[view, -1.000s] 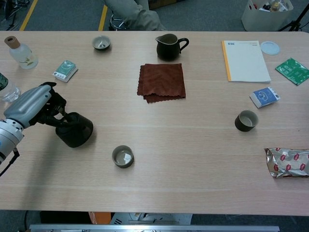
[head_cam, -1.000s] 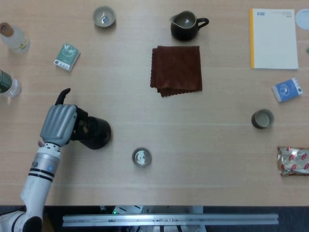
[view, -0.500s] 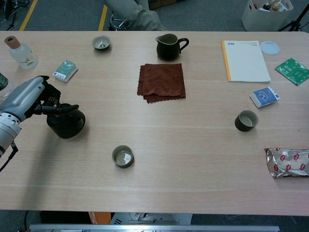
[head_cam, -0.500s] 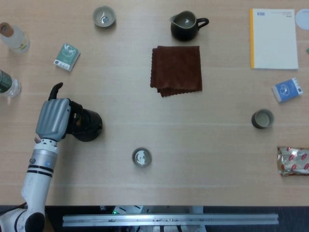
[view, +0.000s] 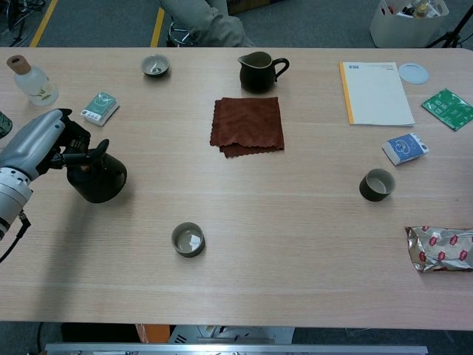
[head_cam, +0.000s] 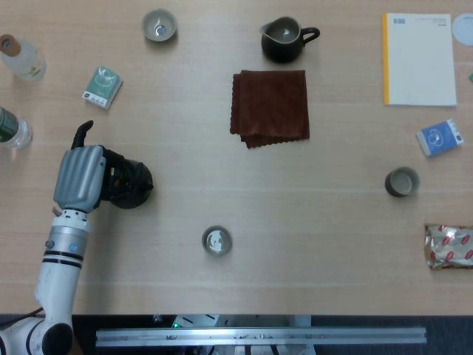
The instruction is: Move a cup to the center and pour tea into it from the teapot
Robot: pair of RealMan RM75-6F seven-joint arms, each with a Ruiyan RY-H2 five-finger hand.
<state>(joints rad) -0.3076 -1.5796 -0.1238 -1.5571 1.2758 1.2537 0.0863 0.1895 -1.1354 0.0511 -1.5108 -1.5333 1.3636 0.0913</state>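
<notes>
One hand matters: my left hand has its fingers wrapped on the dark round teapot at the table's left. The small grey-green ceramic cup lies right of it, nearer me, well apart.

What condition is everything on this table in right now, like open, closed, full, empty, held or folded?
Teapot: upright, held by the left hand.
Near cup: upright, free, contents unclear.
Right cup: upright, untouched.
Far cup: upright.
Pitcher: upright, lidless.
Brown cloth: folded, flat.
Bottle: corked, upright.
Notebook: closed.
Foil packet: lying flat.
</notes>
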